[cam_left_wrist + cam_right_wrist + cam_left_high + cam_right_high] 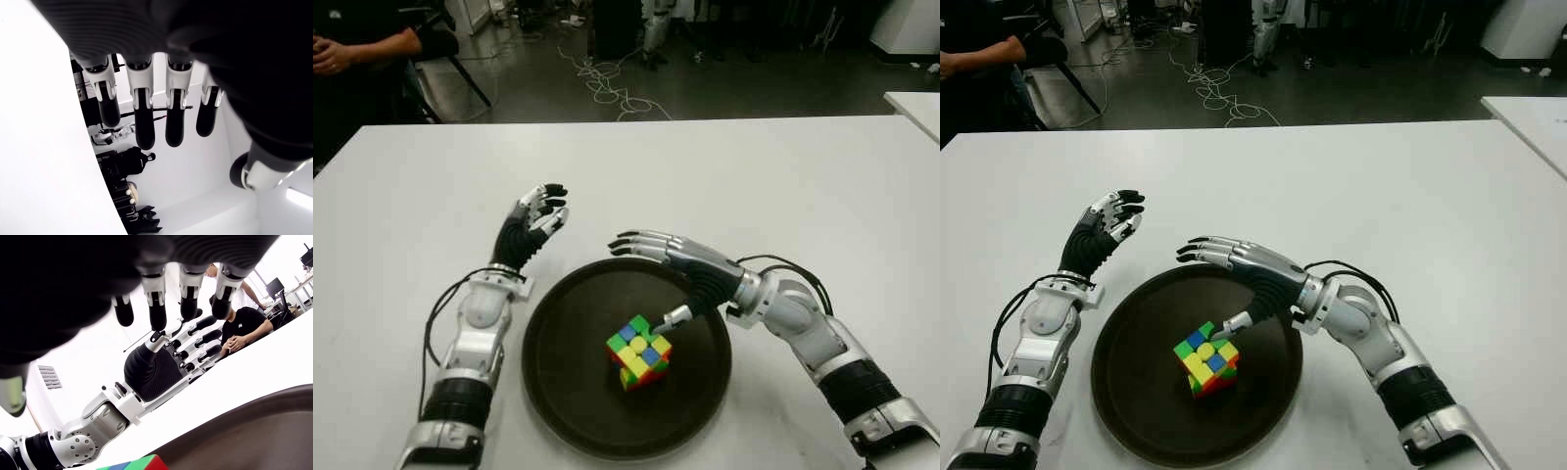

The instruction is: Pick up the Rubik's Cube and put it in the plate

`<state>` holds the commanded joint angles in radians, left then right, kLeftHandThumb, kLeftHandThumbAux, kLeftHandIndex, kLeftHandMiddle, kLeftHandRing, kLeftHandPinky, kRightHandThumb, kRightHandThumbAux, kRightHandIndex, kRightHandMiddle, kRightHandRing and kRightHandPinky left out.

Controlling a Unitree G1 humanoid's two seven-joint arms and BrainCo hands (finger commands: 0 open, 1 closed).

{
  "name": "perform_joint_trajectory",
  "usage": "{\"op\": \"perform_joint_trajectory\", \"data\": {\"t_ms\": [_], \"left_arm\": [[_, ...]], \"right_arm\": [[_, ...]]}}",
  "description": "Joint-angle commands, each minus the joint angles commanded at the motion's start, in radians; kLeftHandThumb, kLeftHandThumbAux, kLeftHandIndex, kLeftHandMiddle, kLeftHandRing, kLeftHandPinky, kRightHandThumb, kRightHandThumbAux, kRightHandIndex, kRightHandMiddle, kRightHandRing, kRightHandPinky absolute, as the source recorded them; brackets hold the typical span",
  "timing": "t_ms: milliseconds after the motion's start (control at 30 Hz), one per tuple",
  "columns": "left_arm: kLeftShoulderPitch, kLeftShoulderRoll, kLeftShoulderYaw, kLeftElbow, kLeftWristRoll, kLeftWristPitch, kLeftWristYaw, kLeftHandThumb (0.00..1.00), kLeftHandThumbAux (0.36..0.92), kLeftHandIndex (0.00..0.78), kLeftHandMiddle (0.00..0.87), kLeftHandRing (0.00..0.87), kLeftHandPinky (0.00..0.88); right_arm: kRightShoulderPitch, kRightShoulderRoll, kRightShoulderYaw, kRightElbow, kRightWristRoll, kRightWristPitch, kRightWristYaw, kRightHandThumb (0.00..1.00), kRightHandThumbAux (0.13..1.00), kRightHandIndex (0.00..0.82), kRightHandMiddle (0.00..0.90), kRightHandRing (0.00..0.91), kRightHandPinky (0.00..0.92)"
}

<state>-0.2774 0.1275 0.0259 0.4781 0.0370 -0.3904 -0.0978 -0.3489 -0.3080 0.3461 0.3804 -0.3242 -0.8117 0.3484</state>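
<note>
The Rubik's Cube lies inside the dark round plate, a bit right of its centre, tilted with a green and yellow face up. My right hand hovers over the plate's far right part, fingers spread and holding nothing; its thumb tip is right by the cube's upper corner. The right wrist view shows straight fingers and a green cube corner. My left hand shows beside the plate on its left, fingers loosely extended and empty.
The white table extends all around the plate. A second table corner is at the far right. A seated person is at the far left beyond the table, with cables on the floor.
</note>
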Motion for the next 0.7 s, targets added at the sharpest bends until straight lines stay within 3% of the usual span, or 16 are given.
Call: {"op": "perform_joint_trajectory", "data": {"t_ms": [533,700], "left_arm": [[0.01,-0.003,-0.003,-0.026,0.005,0.02,0.01,0.231,0.566,0.214,0.25,0.236,0.165],[0.014,-0.002,-0.005,-0.037,0.003,0.038,0.004,0.219,0.571,0.213,0.245,0.239,0.189]], "right_arm": [[-0.01,-0.007,-0.013,0.003,-0.037,-0.001,-0.043,0.024,0.39,0.0,0.0,0.0,0.0],[-0.046,-0.017,-0.05,0.035,-0.067,0.023,-0.102,0.031,0.403,0.0,0.0,0.0,0.0]]}}
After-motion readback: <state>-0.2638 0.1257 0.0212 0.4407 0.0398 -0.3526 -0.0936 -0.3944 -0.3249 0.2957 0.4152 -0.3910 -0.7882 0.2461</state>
